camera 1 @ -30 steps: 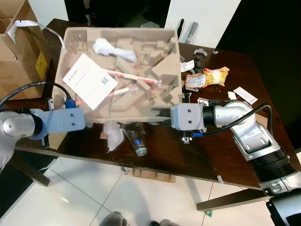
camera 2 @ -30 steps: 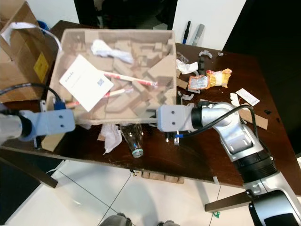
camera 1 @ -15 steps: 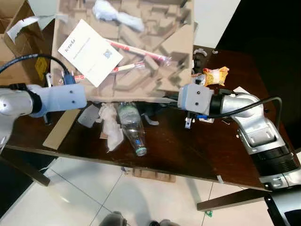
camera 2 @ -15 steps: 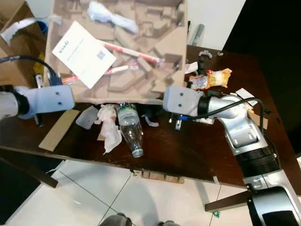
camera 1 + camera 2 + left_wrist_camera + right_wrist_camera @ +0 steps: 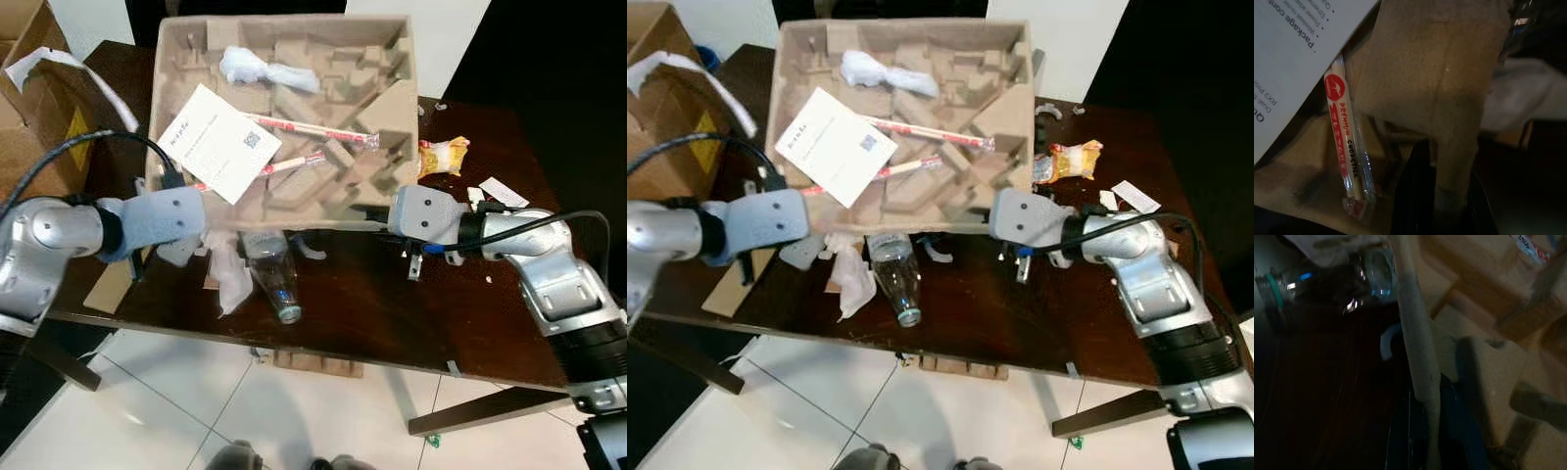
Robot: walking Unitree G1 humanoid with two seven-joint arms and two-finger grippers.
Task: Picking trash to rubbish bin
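Cardboard-pulp packaging tray point(image 5: 387, 122) is up off the table point(image 5: 372, 313), so you've got the big piece of trash in hand. Your left gripper point(image 5: 1437, 196) is pinched on the tray's near wall at the left corner, and your right gripper point(image 5: 1425, 431) is clamped on the same near rim over at the right; both wrist views show a black finger on either side of the wall. Inside the tray ride a white leaflet point(image 5: 217, 142), two wrapped chopstick packets point(image 5: 313, 129) and a crumpled white wad point(image 5: 257, 69), so those go along for free.

So I'd call it partway: tray is grasped and raised, but you can't see any rubbish bin yet, so the carry and the dump are still ahead. Plenty also left on the table: a clear plastic bottle point(image 5: 274, 279) lying just under the tray's near edge, crumpled tissue point(image 5: 227, 279) beside it, an orange snack wrapper point(image 5: 441, 157) and small scraps near the right side.
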